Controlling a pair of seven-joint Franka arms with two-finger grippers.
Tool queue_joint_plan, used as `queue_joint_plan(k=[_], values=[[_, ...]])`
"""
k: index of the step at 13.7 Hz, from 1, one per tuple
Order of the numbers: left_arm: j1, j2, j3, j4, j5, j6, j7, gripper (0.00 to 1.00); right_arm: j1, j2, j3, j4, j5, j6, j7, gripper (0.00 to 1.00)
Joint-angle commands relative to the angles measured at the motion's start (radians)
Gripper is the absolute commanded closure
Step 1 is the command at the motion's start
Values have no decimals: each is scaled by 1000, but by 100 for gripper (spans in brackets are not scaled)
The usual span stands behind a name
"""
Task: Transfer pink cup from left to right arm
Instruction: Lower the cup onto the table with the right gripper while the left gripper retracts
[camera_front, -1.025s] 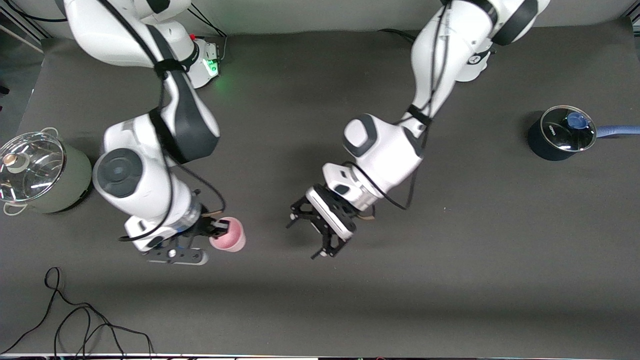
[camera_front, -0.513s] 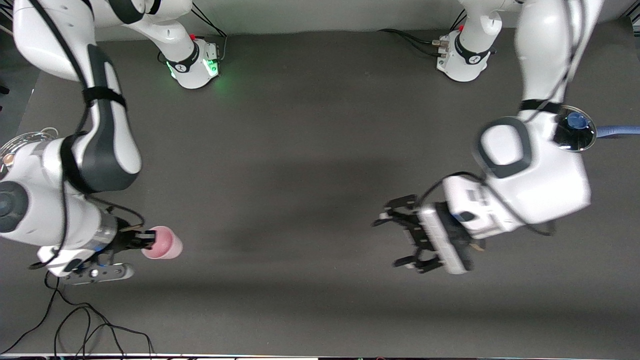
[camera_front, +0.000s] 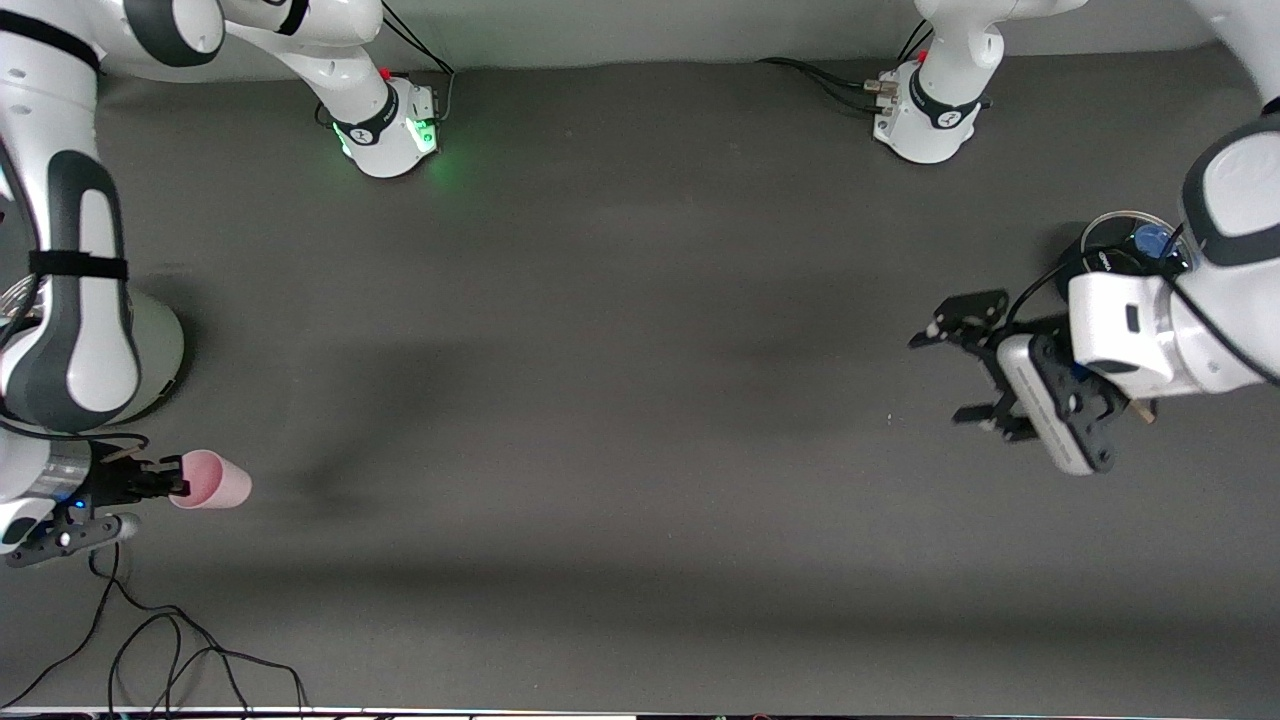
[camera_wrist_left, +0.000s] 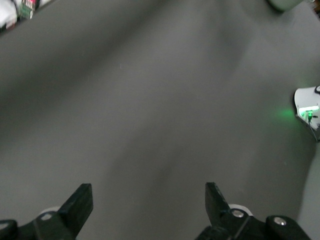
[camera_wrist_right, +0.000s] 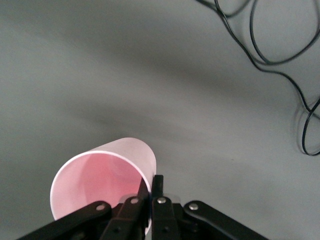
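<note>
The worktop (camera_front: 620, 300) is a plain dark grey all over, and against it the pink cup (camera_front: 212, 490) stands out in a soft pale pink, a shade rosier on its inside. Both arms are glossy white with dark grey bands, their grippers, the right gripper (camera_front: 178, 489) and the left gripper (camera_front: 958, 370), are black, and a small green light (camera_front: 428, 126) glows at the right arm's base. A dark navy pot (camera_front: 1085, 262) has a blue knob (camera_front: 1152, 240) on its clear lid, and a thin black cable (camera_front: 160, 640) snakes over the grey.
</note>
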Motion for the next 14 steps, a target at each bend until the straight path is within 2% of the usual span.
queue_joint_plan(k=[1,3,6,10,11,12,13,14], values=[[-5,-63,56,-32,73,-98,-131,0,-57,73,11,-22,30,84,-101,100],[-13,-98,57,-35,169,-138,-239,0,-71,120,11,-18,30,113,-107,100],[-51,-129,48,-65,378,-181,-428,0,-108,169,14,5,29,118,-113,100],[-57,-211,48,-245,409,-168,-798,0,-108,187,16,30,30,116,-101,100],[-57,-217,50,-274,412,-157,-803,0,-107,187,16,30,30,116,-98,93],[-54,-220,50,-291,426,-149,-801,0,-107,186,16,31,32,116,-96,93],[-51,-220,50,-321,453,-146,-801,0,-107,186,17,33,32,116,-96,82],[-50,-220,50,-352,456,-146,-798,0,-107,181,17,33,32,113,-95,34]])
